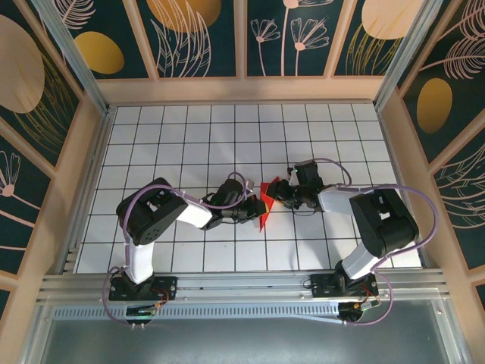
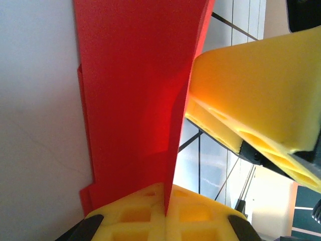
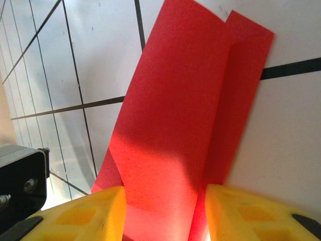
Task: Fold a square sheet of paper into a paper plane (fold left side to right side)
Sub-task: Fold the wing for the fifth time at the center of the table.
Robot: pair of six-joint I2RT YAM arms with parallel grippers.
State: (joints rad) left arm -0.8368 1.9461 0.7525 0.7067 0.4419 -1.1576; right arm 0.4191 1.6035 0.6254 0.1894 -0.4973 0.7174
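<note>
left hand (image 2: 165, 206) is clamped on the paper (image 3: 175, 125), seemingly mid-fold. right hand (image 3: 165, 201) stands apart around it. next likely needs pressing the crease flat.

Black-and-white arms (image 1: 159, 216), lilac cables (image 1: 436, 216), yellow fingers (image 2: 145, 216).

One folded sheet of thin bright red paper (image 1: 263, 214). Two black-and-white jointed arms: left arm (image 1: 155, 216) at seven o'clock, right arm (image 1: 383, 220) at four. Two yellow-fingered grippers: left gripper (image 1: 255, 210), right gripper (image 1: 280, 196).
</note>
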